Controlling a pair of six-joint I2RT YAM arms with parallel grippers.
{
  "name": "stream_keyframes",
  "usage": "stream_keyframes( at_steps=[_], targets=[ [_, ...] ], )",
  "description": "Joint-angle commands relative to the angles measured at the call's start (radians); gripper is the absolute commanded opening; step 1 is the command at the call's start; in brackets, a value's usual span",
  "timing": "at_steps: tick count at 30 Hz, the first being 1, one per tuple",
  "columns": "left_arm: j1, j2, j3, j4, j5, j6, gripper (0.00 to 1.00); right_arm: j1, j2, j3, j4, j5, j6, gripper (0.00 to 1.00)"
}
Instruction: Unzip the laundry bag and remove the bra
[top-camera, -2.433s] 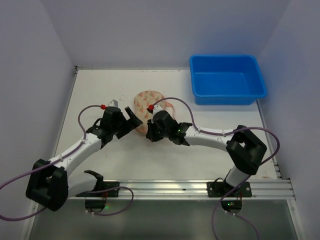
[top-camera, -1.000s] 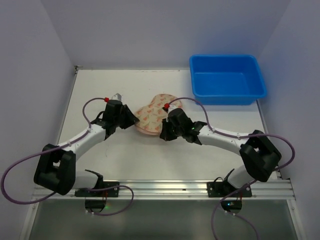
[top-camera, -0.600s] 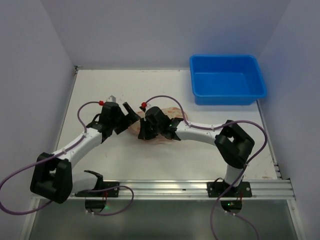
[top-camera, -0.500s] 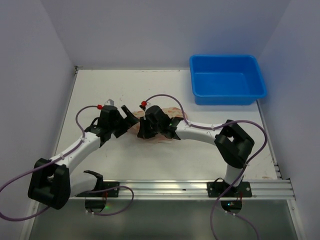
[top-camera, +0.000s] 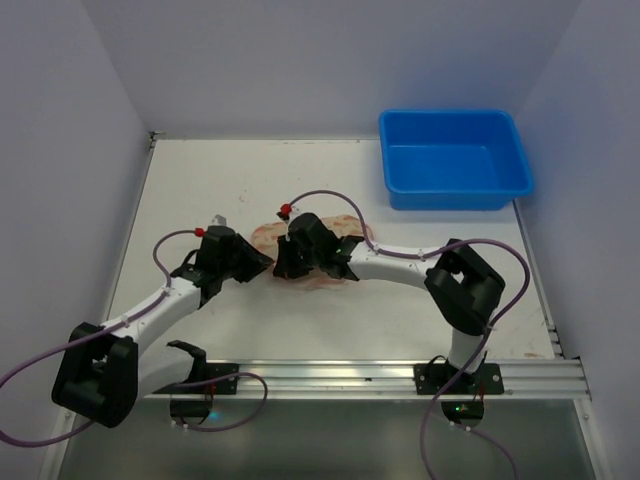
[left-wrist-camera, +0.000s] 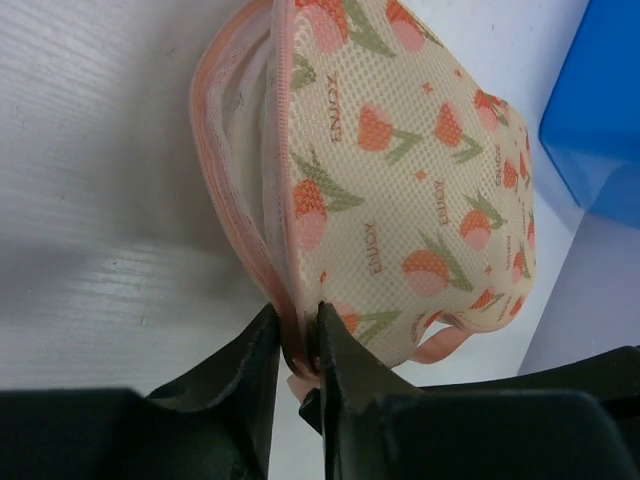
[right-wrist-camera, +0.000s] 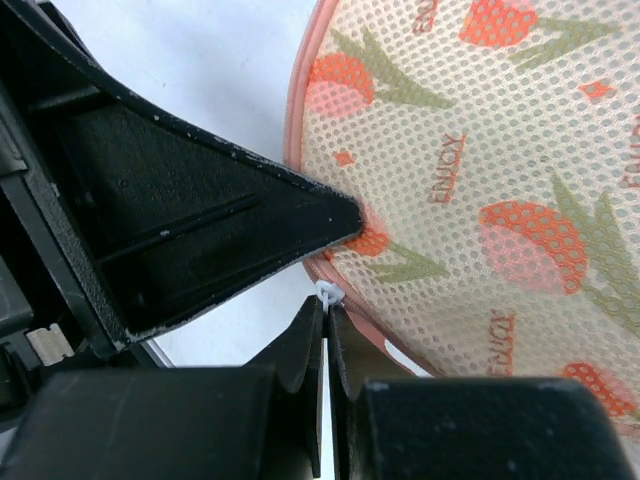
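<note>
The laundry bag (top-camera: 338, 228) lies mid-table, a cream mesh pouch with a pink-orange flower print and pink trim. In the left wrist view the bag (left-wrist-camera: 410, 180) stands on edge and its zip seam gapes along the left side. My left gripper (left-wrist-camera: 298, 345) is shut on the pink trim at the bag's near end. My right gripper (right-wrist-camera: 328, 300) is shut on the small white zipper pull (right-wrist-camera: 329, 292) at the bag's (right-wrist-camera: 500, 170) lower rim. From above, both grippers (top-camera: 262, 262) (top-camera: 284, 264) meet at the bag's left end. The bra is hidden.
A blue plastic tub (top-camera: 454, 160) stands at the back right, and its corner (left-wrist-camera: 600, 110) shows in the left wrist view. The left gripper's black finger (right-wrist-camera: 200, 230) fills the left of the right wrist view, close to the bag. Walls enclose the table on three sides.
The right gripper has travelled left along the bag with the zipper pull. The left gripper let go, opened wide, then closed again on the bag's trim at its left end.
</note>
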Motion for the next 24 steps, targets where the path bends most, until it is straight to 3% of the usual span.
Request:
stream_keyframes(
  at_steps=[1, 4, 5, 12, 16, 19, 23, 24],
  targets=[
    [-0.007, 0.018, 0.001, 0.052, -0.003, -0.014, 0.2, 0.003, -0.027, -0.004, 0.029, 0.024, -0.002, 0.0],
    [-0.003, 0.02, 0.015, 0.026, -0.028, 0.009, 0.01, -0.006, -0.072, -0.049, -0.042, 0.056, -0.052, 0.0],
    [0.0, 0.02, 0.03, 0.014, -0.037, 0.017, 0.0, -0.017, -0.105, -0.061, -0.065, 0.062, -0.063, 0.0],
    [0.058, 0.018, 0.073, -0.063, -0.068, 0.133, 0.0, -0.27, -0.343, -0.346, -0.177, 0.075, -0.04, 0.0],
    [0.089, 0.031, 0.096, -0.095, -0.087, 0.193, 0.0, -0.389, -0.458, -0.419, -0.221, 0.116, -0.016, 0.0],
    [0.108, 0.072, 0.127, -0.08, -0.091, 0.236, 0.0, -0.397, -0.486, -0.429, -0.224, 0.119, -0.02, 0.0],
    [0.114, 0.182, 0.236, -0.051, -0.057, 0.288, 0.0, -0.361, -0.466, -0.433, -0.149, 0.001, -0.022, 0.0],
    [0.115, 0.237, 0.266, -0.046, -0.048, 0.301, 0.05, -0.345, -0.457, -0.416, -0.128, -0.02, -0.019, 0.0]
  ],
)
